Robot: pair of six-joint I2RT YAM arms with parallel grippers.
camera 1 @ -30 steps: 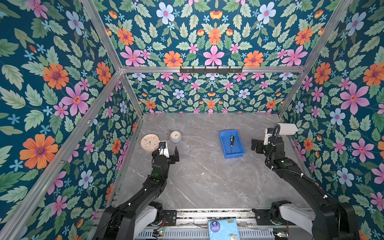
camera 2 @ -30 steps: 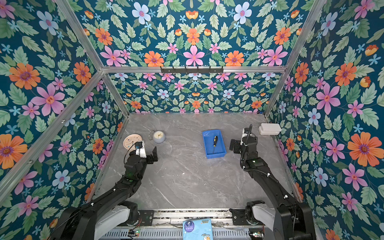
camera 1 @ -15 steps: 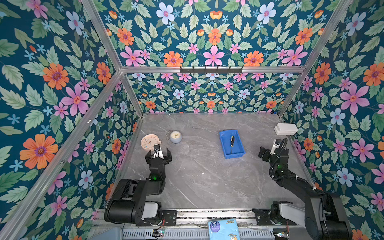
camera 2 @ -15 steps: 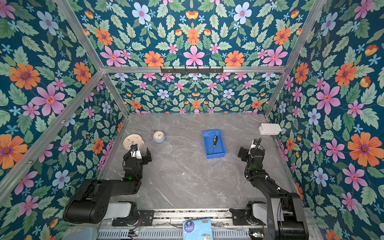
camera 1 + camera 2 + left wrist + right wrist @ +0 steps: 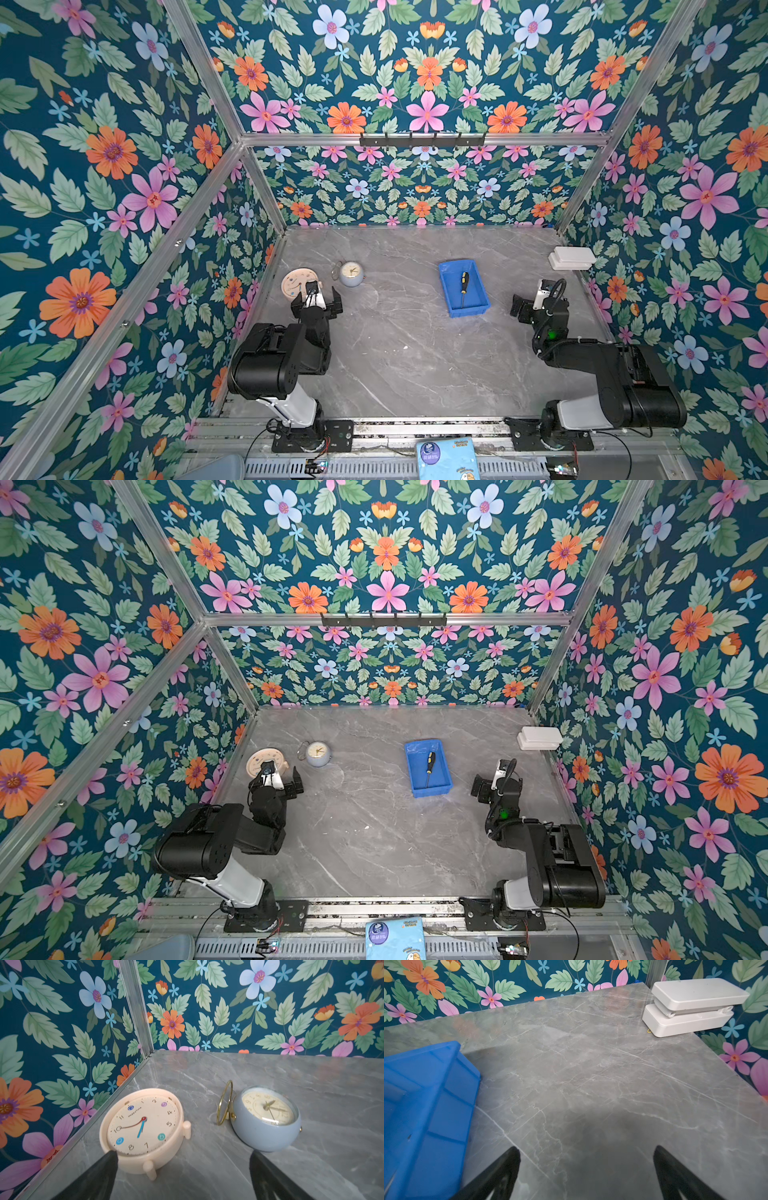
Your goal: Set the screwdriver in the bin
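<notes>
Only "happytime" reads on the cream clock (image 5: 143,1124); both claws spread, empty.

Both arms sat folded back low near their bases, elbows bent and wrists pointing toward the far wall. The left gripper (image 5: 316,300) had its jaws spread wide and empty, and the right gripper (image 5: 527,309) was likewise spread wide, holding nothing.

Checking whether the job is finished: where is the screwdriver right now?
In both top views the screwdriver lies inside the blue bin, right of centre on the table, apart from both open grippers.
</notes>
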